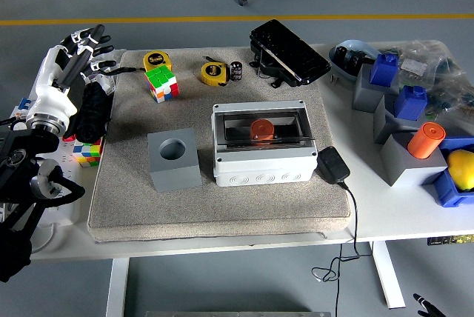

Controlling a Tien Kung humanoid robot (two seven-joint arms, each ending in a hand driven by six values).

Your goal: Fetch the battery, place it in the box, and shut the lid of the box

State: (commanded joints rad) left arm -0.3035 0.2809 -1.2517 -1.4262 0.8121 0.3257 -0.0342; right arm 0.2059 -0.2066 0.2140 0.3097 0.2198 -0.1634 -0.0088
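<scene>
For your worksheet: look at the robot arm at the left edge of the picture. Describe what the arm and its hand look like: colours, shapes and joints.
The left arm is mostly black, built of chunky rounded joints with a grey ring-shaped part near the bottom. Its forearm has a white shell ending in a silver metal wrist ring. The left hand has a white back and five slim fingers with black tips and white segments. The right arm is barely in view.

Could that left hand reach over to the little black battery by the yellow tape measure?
Probably yes. The left hand is raised, open and empty at the mat's far-left corner; the battery stands exposed, though a cube and tape measures lie between.
</scene>
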